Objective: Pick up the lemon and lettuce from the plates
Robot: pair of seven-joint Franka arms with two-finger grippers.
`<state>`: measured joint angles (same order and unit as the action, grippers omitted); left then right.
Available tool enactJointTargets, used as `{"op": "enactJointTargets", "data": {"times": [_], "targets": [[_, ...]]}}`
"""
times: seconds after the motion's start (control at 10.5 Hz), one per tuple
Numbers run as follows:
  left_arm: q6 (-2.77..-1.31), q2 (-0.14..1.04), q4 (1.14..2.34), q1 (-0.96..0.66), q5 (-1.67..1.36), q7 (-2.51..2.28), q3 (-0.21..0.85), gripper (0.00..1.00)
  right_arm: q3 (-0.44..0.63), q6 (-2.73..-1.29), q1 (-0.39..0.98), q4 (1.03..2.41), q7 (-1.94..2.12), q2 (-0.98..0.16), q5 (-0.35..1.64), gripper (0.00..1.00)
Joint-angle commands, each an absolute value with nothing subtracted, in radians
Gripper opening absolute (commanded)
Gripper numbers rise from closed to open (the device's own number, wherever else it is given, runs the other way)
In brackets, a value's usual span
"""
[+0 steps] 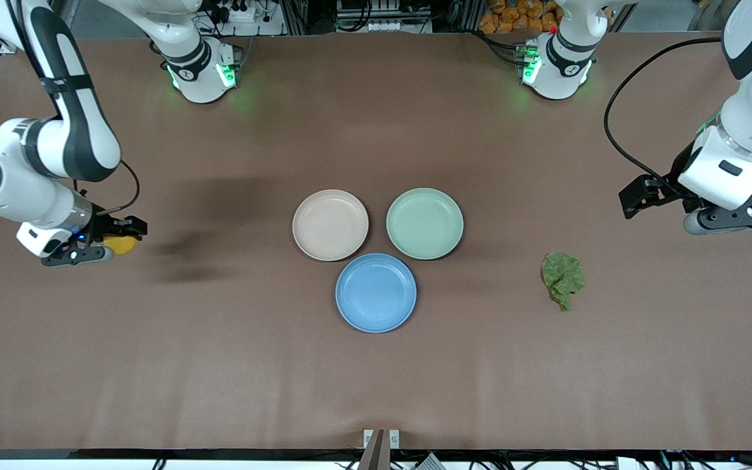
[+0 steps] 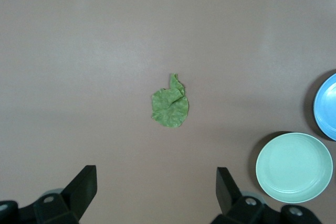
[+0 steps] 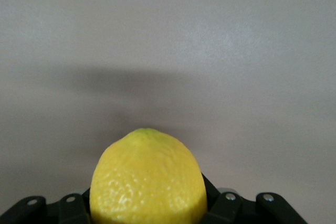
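The beige plate [image 1: 330, 224] and the mint green plate [image 1: 424, 222] sit side by side at the table's middle, both bare. The mint plate also shows in the left wrist view [image 2: 294, 167]. The lettuce [image 1: 563, 277] lies on the table toward the left arm's end, also in the left wrist view [image 2: 170, 105]. My left gripper [image 1: 643, 196] is open and empty, up over bare table beside the lettuce. My right gripper [image 1: 123, 236] is shut on the yellow lemon [image 1: 121, 244] over the table at the right arm's end. The lemon shows at the bottom of the right wrist view [image 3: 148, 179].
A blue plate [image 1: 376, 292] sits nearer the front camera than the other two plates, bare, and shows at the edge of the left wrist view [image 2: 326, 106]. The two arm bases [image 1: 201, 65] stand along the table's far edge.
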<state>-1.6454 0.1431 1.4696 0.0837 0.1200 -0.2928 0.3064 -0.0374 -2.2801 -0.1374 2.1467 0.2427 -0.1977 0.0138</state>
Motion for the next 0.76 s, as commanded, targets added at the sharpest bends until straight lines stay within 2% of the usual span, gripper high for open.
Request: {"op": "enactJointTargets", "data": {"times": [0.0, 0.66], "targets": [[-1.617, 0.115, 1.479, 0.091, 0.094, -0.261, 0.308, 1.00, -0.044, -2.371, -0.146, 2.238, 0.255, -0.178, 0.014, 0.39], [-1.542, 0.045, 1.488, 0.089, 0.086, -0.268, 0.287, 1.00, -0.044, -2.522, -0.152, 2.281, 0.255, -0.279, 0.014, 0.39]]}}
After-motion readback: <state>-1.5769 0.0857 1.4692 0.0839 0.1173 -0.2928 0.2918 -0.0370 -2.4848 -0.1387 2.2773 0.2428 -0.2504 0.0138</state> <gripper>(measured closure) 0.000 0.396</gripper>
